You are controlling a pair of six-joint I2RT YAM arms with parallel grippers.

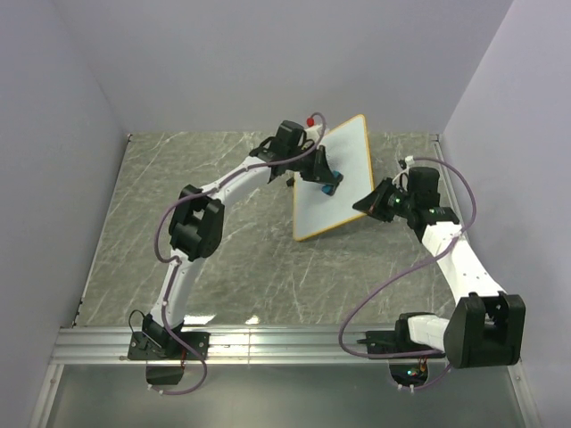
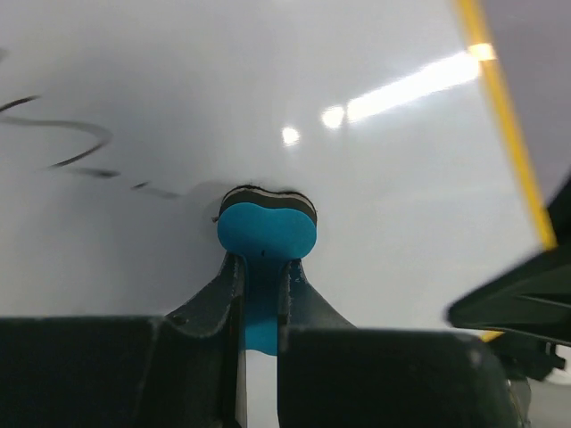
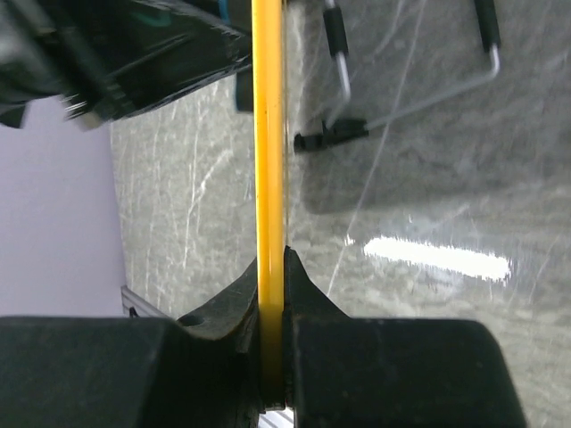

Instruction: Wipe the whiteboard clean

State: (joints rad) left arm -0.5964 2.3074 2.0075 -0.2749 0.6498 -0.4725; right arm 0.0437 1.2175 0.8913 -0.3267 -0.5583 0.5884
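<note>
The whiteboard stands tilted up off the table, white with an orange-yellow rim. My right gripper is shut on its right edge; in the right wrist view the yellow rim runs edge-on between the jaws of that gripper. My left gripper is shut on the blue eraser and presses its dark felt face against the board's white surface. Dark scribbled writing lies to the left of the eraser. The left gripper shows its fingers closed on the eraser's waist.
Grey marbled tabletop between pale walls. A small red part sits on the left wrist. The board's wire stand with black feet shows behind it. A metal rail runs along the near edge.
</note>
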